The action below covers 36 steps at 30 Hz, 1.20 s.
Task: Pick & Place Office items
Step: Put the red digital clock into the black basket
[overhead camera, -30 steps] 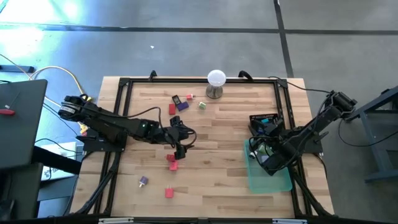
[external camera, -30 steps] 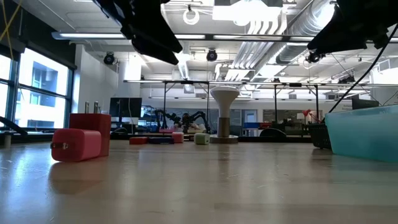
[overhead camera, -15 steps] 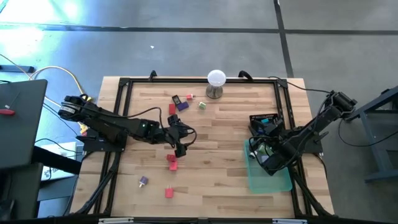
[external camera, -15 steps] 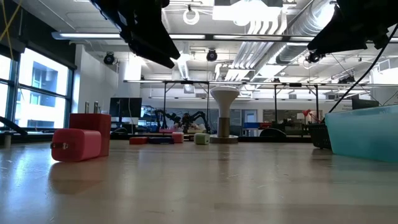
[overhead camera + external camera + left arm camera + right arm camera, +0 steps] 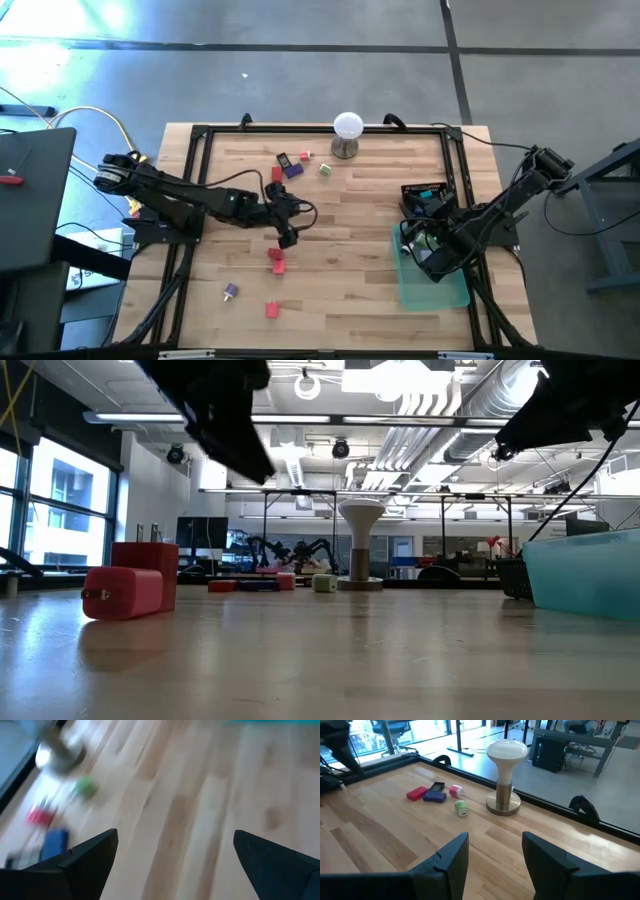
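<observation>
— Red block [image 5: 276, 260] lies on the table [image 5: 350, 250], just below my left gripper [image 5: 287, 238]. Released?

— Yes: my left fingers have spread wide and empty. Right gripper [image 5: 425, 252], part-open, empty, hangs over the tray [image 5: 455, 293].

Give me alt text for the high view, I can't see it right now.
Seen from above, the left hand hangs open over mid-table, just above a red piece, while the right hand sits over the green tray. More small office items cluster near a white ball on a stand.
</observation>
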Motion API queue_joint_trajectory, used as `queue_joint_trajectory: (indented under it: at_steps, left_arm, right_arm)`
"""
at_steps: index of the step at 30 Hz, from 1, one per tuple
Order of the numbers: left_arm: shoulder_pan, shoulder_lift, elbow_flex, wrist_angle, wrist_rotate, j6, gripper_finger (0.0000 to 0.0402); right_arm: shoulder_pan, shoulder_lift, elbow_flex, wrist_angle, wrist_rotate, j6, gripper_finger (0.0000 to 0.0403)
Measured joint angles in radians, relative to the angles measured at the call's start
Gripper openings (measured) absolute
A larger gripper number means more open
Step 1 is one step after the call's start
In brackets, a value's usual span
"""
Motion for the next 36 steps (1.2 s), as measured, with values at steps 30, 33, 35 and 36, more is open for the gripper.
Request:
queue_joint_trajectory:
  at_steps: [30,33,35,36]
  left_arm:
    - [0.441,0.007,0.001,-0.266,0.008,-0.309,0.0384]
    - [0.464,0.014,0.001,-0.265,0.015,-0.329,0.0384]
    - [0.481,0.02,0.0,-0.268,0.042,-0.385,0.0384]
    - [0.489,0.024,-0.001,-0.267,0.054,-0.415,0.0384]
  right_arm:
    - [0.0,0.0,0.0,0.011,0.005,0.0,0.0172]
    - [0.0,0.0,0.0,0.011,0.0,0.0,0.0172]
    - [0.0,0.0,0.0,0.011,0.0,0.0,0.0172]
    - [0.0,0.0,0.0,0.011,-0.001,0.0,0.0172]
